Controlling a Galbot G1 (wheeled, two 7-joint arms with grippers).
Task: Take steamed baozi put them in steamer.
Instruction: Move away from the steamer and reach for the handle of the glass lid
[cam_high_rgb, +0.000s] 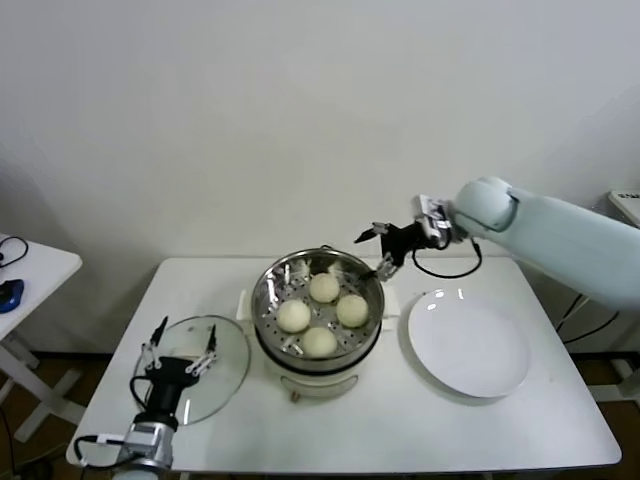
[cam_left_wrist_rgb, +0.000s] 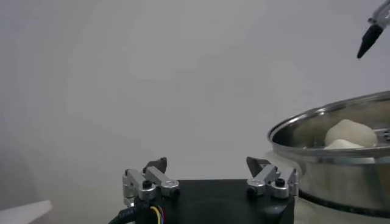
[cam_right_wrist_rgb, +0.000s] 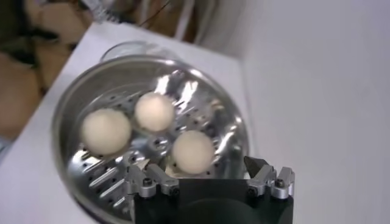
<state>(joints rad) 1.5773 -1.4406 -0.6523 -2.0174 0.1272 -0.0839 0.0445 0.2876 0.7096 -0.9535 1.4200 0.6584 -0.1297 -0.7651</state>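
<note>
The steamer (cam_high_rgb: 268, 290) stands mid-table, a shiny steel pot on a white base. Several off-white baozi (cam_high_rgb: 323, 287) lie on its perforated tray. My right gripper (cam_high_rgb: 375, 252) hovers open and empty just above the pot's back right rim. In the right wrist view three baozi (cam_right_wrist_rgb: 193, 150) show inside the steamer (cam_right_wrist_rgb: 183, 88), beyond the open right gripper (cam_right_wrist_rgb: 201, 167). My left gripper (cam_high_rgb: 182, 345) rests open and empty at the table's front left, over the glass lid. In the left wrist view the left gripper (cam_left_wrist_rgb: 207, 165) holds nothing, and the steamer (cam_left_wrist_rgb: 341, 149) with a baozi (cam_left_wrist_rgb: 347, 131) shows off to one side.
A round glass lid (cam_high_rgb: 215, 385) lies flat left of the steamer. A bare white plate (cam_high_rgb: 468, 345) sits to the steamer's right. A white wall runs behind the table. A second small table (cam_high_rgb: 30, 270) stands at far left.
</note>
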